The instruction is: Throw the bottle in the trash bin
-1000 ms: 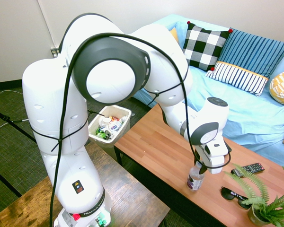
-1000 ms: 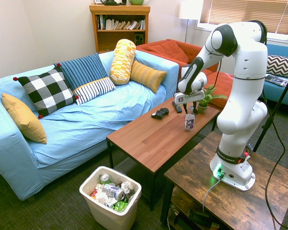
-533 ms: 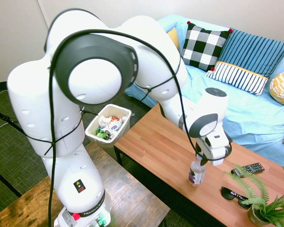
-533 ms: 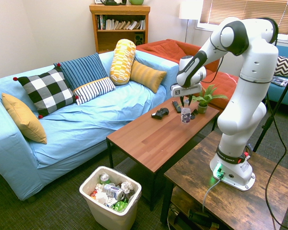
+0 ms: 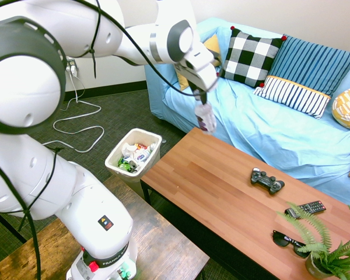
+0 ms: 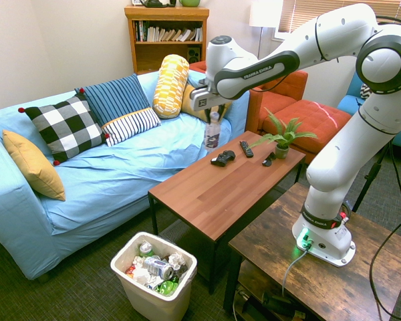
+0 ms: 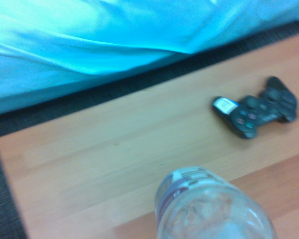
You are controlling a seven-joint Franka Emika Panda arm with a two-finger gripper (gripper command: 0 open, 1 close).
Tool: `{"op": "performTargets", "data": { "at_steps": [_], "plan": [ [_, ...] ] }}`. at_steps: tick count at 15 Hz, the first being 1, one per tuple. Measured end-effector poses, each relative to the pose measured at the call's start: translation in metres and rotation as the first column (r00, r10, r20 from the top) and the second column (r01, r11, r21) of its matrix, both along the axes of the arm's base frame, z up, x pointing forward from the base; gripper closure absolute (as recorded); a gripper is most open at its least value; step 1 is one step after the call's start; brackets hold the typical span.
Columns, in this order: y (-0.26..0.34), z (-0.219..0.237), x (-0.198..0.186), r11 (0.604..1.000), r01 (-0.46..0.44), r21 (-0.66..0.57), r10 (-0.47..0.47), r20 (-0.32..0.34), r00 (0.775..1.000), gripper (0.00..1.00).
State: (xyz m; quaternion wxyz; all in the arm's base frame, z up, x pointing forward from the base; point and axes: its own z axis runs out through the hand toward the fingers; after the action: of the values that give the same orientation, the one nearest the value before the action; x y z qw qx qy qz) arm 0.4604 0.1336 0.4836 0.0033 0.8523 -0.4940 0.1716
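Gripper [image 6: 214,114] is closed on the bottle [image 6: 212,133] near its cap. Bottle hangs below the fingers, long axis close to upright, base down, off the coffee table [image 6: 207,194] surface. Slight blur, so exact tilt is uncertain. Trash bin [image 5: 133,156] stands on the floor past the table's near end, lower than the bottle and off to one side. Next: carry across, centre over the opening, then release.

Reads "FRANKA EMIKA" along the forearm [image 6: 257,71] and "FRANKA" around the base [image 5: 114,256]; shows a yellow warning triangle on a black sticker [image 5: 105,223].
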Motion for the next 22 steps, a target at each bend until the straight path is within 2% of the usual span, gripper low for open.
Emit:
{"op": "performTargets", "data": {
  "at_steps": [3, 7, 10, 14, 15, 22],
  "plan": [
    [0.124, -0.023, 0.0, 0.993, -0.12, -0.018, 0.12, -0.013, 0.993, 1.0],
    [0.253, -0.086, -0.016, 0.967, -0.252, -0.044, 0.249, -0.073, 0.966, 1.0],
    [0.313, -0.143, -0.027, 0.948, -0.313, -0.059, 0.305, -0.122, 0.945, 1.0],
    [0.352, -0.214, -0.036, 0.924, -0.367, -0.103, 0.346, -0.179, 0.921, 1.0],
    [0.359, -0.226, -0.037, 0.92, -0.375, -0.111, 0.352, -0.187, 0.917, 0.0],
    [0.37, -0.262, -0.027, 0.903, -0.392, -0.178, 0.357, -0.197, 0.913, 0.0]
  ]
}}
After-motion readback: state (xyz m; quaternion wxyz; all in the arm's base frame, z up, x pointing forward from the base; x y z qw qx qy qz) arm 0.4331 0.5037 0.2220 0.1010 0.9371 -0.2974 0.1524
